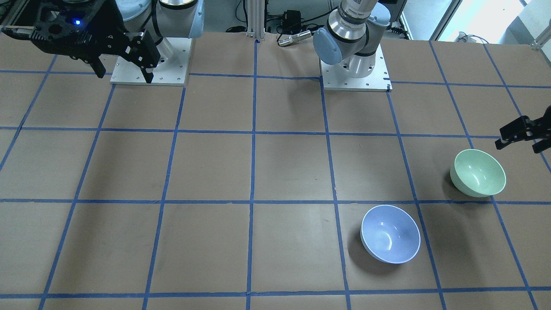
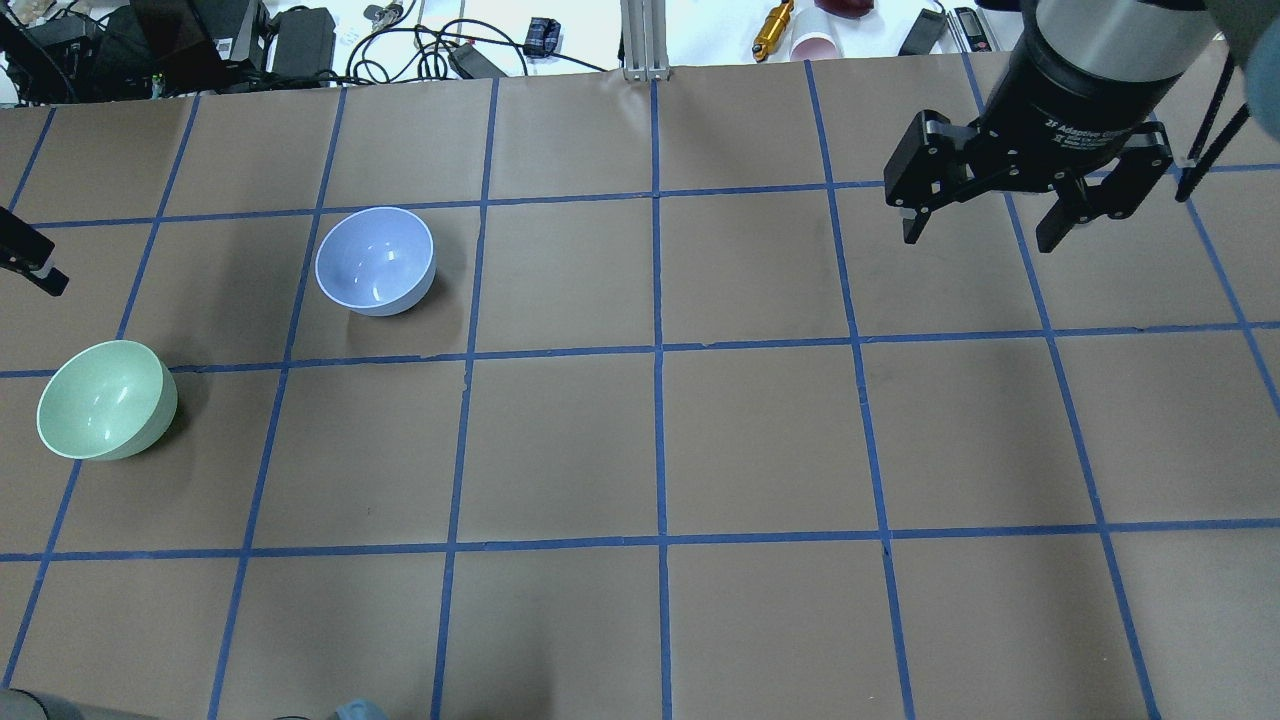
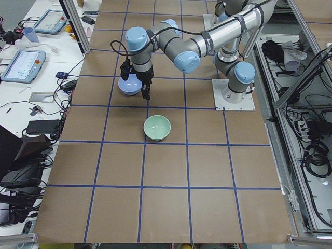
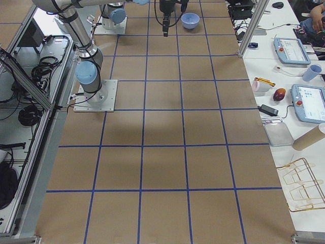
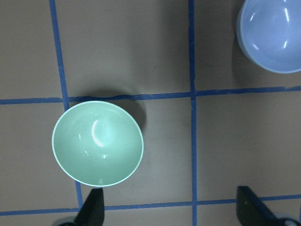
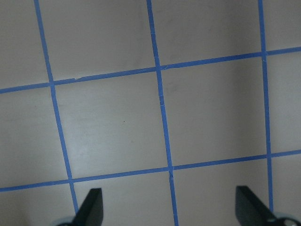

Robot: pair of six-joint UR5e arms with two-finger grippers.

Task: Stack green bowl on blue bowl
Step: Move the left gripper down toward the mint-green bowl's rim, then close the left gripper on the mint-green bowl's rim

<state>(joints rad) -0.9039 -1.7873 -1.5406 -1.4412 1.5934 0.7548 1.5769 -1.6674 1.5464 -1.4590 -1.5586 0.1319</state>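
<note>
Evidently the left gripper [image 5: 170, 207] hangs open near the green bowl [image 5: 97, 143] to grab it (right gripper [image 2: 978, 238] open too, parked).

Bright, even light is falling from overhead on the brown table [image 2: 560, 450]. Daylight is blowing out white at the front-facing view's top right corner. Soft, short shadows are hugging one side of the green bowl [image 5: 97, 142] and the blue bowl [image 1: 390, 234]; small white glints are showing inside both. Wrist views are reading sharp at centre, softening along the bottom edge; the right one is looking paler.
</note>
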